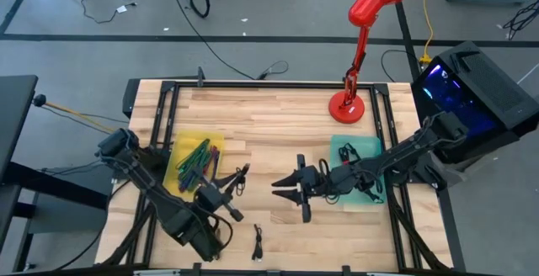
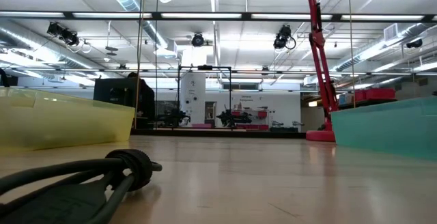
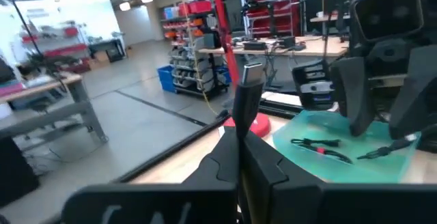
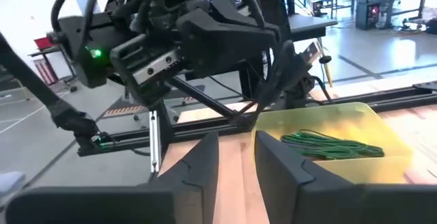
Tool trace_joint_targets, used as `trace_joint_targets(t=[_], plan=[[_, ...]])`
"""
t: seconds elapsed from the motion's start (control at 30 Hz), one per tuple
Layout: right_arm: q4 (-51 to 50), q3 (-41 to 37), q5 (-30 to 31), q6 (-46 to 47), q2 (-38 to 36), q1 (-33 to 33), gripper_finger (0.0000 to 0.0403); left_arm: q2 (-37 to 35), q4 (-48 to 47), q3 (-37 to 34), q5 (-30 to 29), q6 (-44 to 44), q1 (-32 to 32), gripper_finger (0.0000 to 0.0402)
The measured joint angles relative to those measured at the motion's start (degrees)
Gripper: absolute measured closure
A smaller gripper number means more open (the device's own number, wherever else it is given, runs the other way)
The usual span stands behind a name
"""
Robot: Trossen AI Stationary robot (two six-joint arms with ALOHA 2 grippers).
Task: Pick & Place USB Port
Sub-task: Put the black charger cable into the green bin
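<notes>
Black USB cable sits clamped upright in my left gripper, above the counter centre-left. At its three o'clock, my right gripper hangs empty, fingers narrowly parted.

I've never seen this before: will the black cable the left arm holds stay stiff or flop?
Probably both. The plug end of the USB cable stands straight above the left end effector, so looks rigid; its cord curls loosely nearby, so likely floppy and light. The right end effector waits open opposite.
</notes>
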Motion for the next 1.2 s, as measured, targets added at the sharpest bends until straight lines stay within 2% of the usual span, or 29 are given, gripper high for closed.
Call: trace_joint_targets(t=[0.1,0.2,0.33,0.43,0.63,0.8,1.03,1.13,1.2], plan=[[0.0,0.0,-0.2,-0.3,0.0,-0.4,0.0304,0.7,10.3,0.0,2.1,8.7,-2.1,0.0397],[-0.1,0.0,-0.9,-0.5,0.0,-1.0,0.0304,2.1,21.7,-0.1,6.6,26.6,-3.7,0.0397],[-0.2,0.0,-4.3,0.0,0.0,-1.5,0.0304,2.3,40.7,0.0,10.4,50.6,-2.7,0.0397],[-0.6,0.0,-4.8,0.0,0.0,-1.5,0.0304,1.7,47.0,0.0,17.1,57.9,-0.2,0.0397],[-2.3,0.0,-9.2,-0.1,0.0,-1.3,0.0304,1.2,47.4,0.0,18.1,61.9,3.7,0.0397],[-3.8,0.0,-9.1,-0.2,0.0,-1.5,0.0304,-1.1,46.5,0.0,19.6,64.6,7.1,0.0397],[-5.9,0.0,-8.0,-0.5,-0.4,-1.5,0.0304,-7.1,42.2,-0.1,22.3,63.0,11.7,0.0397],[-6.8,0.0,-5.5,-0.6,-0.4,-1.5,0.0304,-10.2,42.9,-2.9,24.8,61.7,13.2,0.0397],[-7.9,0.0,-4.2,-0.6,-0.4,-1.6,0.0304,-12.6,45.2,-7.2,26.9,60.0,14.1,0.0397]])
